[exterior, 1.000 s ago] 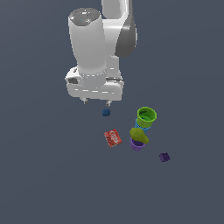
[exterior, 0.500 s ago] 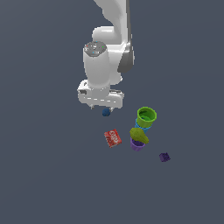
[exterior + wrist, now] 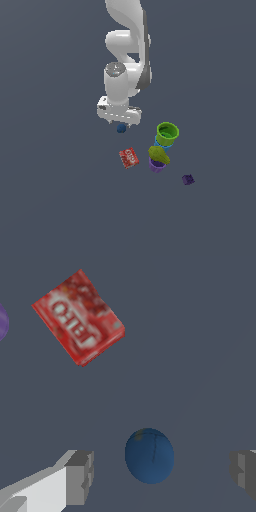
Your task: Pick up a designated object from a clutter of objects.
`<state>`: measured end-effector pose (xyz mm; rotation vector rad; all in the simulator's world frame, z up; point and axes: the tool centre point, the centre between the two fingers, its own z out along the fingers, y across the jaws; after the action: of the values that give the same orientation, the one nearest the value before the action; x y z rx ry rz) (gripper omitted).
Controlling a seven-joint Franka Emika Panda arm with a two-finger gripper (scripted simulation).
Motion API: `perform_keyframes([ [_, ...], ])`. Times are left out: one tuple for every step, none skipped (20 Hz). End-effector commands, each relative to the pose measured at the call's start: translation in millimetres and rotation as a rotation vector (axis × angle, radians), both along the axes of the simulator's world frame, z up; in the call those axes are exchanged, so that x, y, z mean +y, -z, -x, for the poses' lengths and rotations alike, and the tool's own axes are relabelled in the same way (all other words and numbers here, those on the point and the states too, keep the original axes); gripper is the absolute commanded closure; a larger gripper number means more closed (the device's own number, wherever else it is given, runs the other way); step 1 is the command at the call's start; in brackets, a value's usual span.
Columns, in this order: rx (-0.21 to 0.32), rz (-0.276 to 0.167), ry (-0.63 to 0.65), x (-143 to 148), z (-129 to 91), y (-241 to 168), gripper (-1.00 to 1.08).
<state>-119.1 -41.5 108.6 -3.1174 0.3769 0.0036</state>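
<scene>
One second before, the arm stood higher and more toward the exterior view's left, with the blue ball (image 3: 121,129) visible below and clear of it. At this moment the arm had come down and shifted, so that the fingers (image 3: 120,125) hung directly over the ball, which lay on the grey tabletop (image 3: 55,190) just beneath the hand. The ball itself had not moved, and neither had the rest of the clutter.

In the wrist view the ball (image 3: 149,455) sat between the two fingers (image 3: 80,476), with a clear gap on each side. The fingers were wide apart and held nothing; I judged no contact yet.

The red packet (image 3: 129,157) lay near the ball but apart from it. The green cup (image 3: 167,132), the olive lump (image 3: 158,154) and the purple cup (image 3: 156,166) under it were grouped further toward the exterior view's right, and the purple cube (image 3: 188,179) was well apart.

This change meant, in my judgement, that the approach was nearly finished and the alignment was good. What remained was a little more descent, the closing, and the lift. Since the ball is smooth and round, it could roll away if one finger touched first.
</scene>
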Motion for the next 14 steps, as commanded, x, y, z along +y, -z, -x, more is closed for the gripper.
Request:
perform_keyframes([
  [-0.002, 0.001, 0.012, 1.6, 11.4, 10.1, -0.92],
  [-0.002, 0.001, 0.015, 2.1, 15.2, 13.3, -0.92],
  [-0.002, 0.001, 0.019, 2.5, 18.7, 16.1, -0.92],
  [-0.002, 0.001, 0.022, 2.9, 21.9, 18.6, -0.92],
  [-0.002, 0.001, 0.024, 3.3, 24.7, 20.7, -0.92],
  [-0.002, 0.001, 0.026, 3.6, 27.1, 22.6, -0.92],
  [-0.002, 0.001, 0.028, 3.8, 29.2, 24.1, -0.92],
  [-0.002, 0.002, 0.03, 4.0, 30.9, 25.3, -0.92],
  [-0.002, 0.002, 0.031, 4.2, 32.2, 26.3, -0.92],
  [-0.002, 0.002, 0.032, 4.3, 33.2, 27.0, -0.92],
  [-0.002, 0.002, 0.032, 4.4, 33.8, 27.4, -0.92],
  [-0.002, 0.002, 0.032, 4.5, 33.9, 27.5, -0.92],
  [-0.001, 0.002, 0.032, 4.2, 33.0, 26.8, -0.92],
  [-0.001, 0.002, 0.032, 4.2, 33.1, 27.0, -0.92],
])
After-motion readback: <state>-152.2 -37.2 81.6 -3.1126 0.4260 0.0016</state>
